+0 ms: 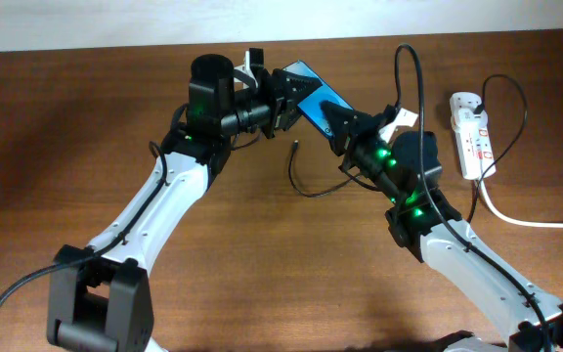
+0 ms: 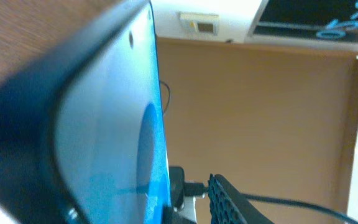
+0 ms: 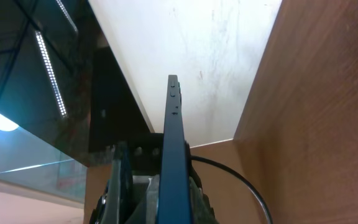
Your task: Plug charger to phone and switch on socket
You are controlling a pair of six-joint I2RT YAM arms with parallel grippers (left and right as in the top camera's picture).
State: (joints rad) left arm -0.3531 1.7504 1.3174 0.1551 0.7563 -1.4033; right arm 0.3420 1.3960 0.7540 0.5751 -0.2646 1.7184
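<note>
Overhead: the 2 arms meet at upper centre of the frame over the brown counter. The phone, blue screen up and tilted, is lifted between them. The right gripper has its jaws clenched on the phone's lower right end. The left gripper is at the phone's upper left end, but whether its jaws are gripping cannot be told. Below the phone the charger lies loose on the counter in a small loop, its plug tip pointing up, near the phone but apart from it. At right of the frame the socket lies well apart from the phone, behind the right arm, with its white cord running off to the right edge.

Left wrist: the phone fills the left half, very close and blurred, screen glowing blue. The jaws themselves cannot be made out. A ribbed black part shows at the bottom, beside the phone's edge.

Right wrist: the phone stands edge-on up the middle, pinched between the 2 jaws at the bottom. A thin black cable curves at lower right.
</note>
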